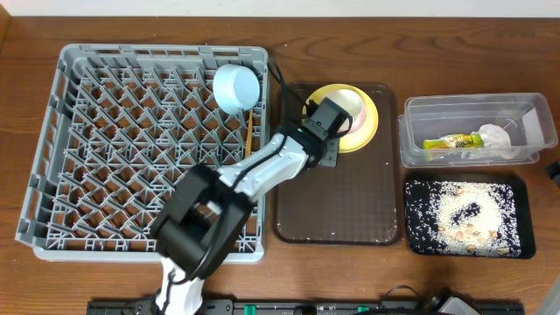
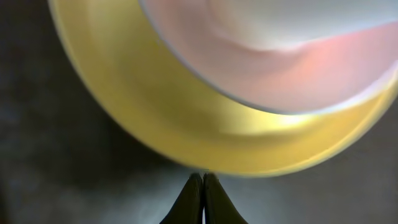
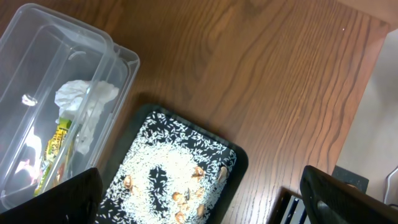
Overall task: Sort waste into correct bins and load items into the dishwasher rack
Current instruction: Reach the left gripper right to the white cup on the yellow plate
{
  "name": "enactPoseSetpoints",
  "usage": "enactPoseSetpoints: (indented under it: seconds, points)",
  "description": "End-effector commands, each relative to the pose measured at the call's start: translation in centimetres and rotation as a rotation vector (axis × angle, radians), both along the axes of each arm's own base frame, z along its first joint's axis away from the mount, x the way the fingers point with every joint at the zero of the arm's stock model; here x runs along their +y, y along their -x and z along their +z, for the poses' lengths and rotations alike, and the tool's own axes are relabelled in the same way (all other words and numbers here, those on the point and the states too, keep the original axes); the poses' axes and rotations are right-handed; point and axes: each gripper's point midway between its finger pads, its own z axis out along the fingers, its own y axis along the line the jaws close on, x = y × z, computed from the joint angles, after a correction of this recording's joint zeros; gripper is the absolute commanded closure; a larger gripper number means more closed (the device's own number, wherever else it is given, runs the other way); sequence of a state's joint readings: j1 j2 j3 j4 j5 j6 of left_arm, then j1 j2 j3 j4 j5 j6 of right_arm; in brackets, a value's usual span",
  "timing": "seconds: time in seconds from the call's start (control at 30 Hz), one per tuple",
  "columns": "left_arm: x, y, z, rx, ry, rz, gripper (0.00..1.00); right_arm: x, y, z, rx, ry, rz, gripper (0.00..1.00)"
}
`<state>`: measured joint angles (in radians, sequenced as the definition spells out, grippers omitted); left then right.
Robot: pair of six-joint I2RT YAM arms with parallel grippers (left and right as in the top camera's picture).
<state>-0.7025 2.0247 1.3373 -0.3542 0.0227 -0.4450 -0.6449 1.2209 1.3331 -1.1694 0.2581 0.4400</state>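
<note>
A wooden worktop [image 1: 437, 44] seen from above. The large grey dishwasher rack [image 1: 131, 140] fills its left side. Just right of the rack lies a dark brown tray [image 1: 341, 201]. The left arm [image 1: 262, 171] reaches from the near edge, across the rack's corner, to the far end of this tray.

At the right, a clear tub [image 1: 420, 114] sits behind a shallow black tray [image 1: 411, 184].

A round yellow plate [image 1: 367, 131] rests on the far end of the brown tray, with a white bowl [image 1: 348, 101] on it. A light-blue bowl [image 1: 236, 87] sits in the rack's far right corner.

A crumpled white napkin [image 1: 494, 138] and a yellow-green wrapper [image 1: 453, 142] lie inside the tub. Thin wooden chopsticks [image 1: 249, 131] lie along the rack's right edge. White rice scraps [image 1: 464, 210] cover the black tray.

The left pincer [image 2: 203, 180] is pressed together at the plate's near rim; whether it pinches the rim is unclear. The right pincer [image 3: 200, 177] is spread wide and holds nothing, off to the right of the black tray.
</note>
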Motion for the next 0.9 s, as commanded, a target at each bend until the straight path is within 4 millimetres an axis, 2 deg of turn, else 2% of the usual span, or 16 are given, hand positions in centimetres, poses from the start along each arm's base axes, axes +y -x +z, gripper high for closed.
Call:
enactPoseSetpoints:
  seconds: [0.0,0.3,0.57,0.63,0.73,0.87]
  points:
    - [0.1,-0.3,-1.2,-0.005,-0.011,0.007,0.94,-0.2,0.3,0.2,-0.003,0.005,-0.012,0.01]
    - [-0.3,-0.7,-0.5,-0.027,0.009,0.007,0.94,-0.2,0.3,0.2,-0.003,0.005,-0.012,0.01]
    - [-1.1,-1.8,4.9,-0.131,0.097,0.008,0.94,-0.2,0.3,0.2,-0.003,0.005,-0.012,0.01]
    - [-1.3,-2.0,5.7,-0.151,0.109,0.010,0.94,-0.2,0.3,0.2,-0.003,0.005,-0.012,0.01]
    - [-1.4,-2.2,5.3,-0.155,0.109,0.012,0.94,-0.2,0.3,0.2,-0.003,0.005,-0.012,0.01]
    - [-0.9,-2.3,3.4,-0.135,0.066,0.023,0.94,-0.2,0.3,0.2,-0.002,0.005,-0.012,0.01]
